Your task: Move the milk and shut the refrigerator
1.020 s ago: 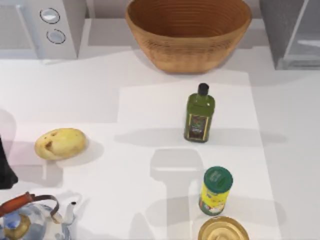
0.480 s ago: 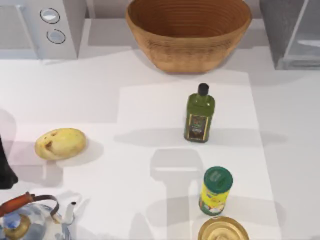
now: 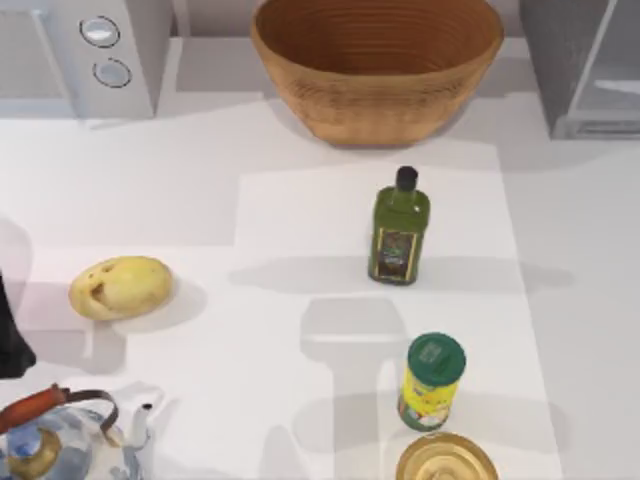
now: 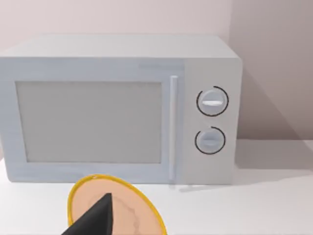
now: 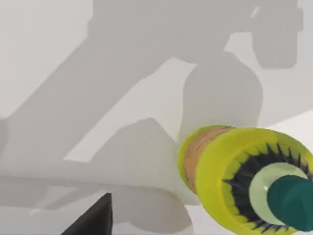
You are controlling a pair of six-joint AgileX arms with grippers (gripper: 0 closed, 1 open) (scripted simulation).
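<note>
A rendered kitchen counter: white microwave [image 3: 85,55], grey refrigerator [image 3: 585,65], kettle [image 3: 60,440], potato [image 3: 120,287], oil bottle [image 3: 399,228]

Overhead down on table [image 3: 200,190]; wrist cameras low, seemingly close.

You won't find any wording you can actually read here. The green bottle [image 3: 399,229] has a dark label on its front, and the yellow can [image 3: 431,383] has printing on its side and green lid, but both are too small to make out. The two knobs [image 4: 212,101] on the white microwave [image 4: 117,107] carry no readable marks.
</note>
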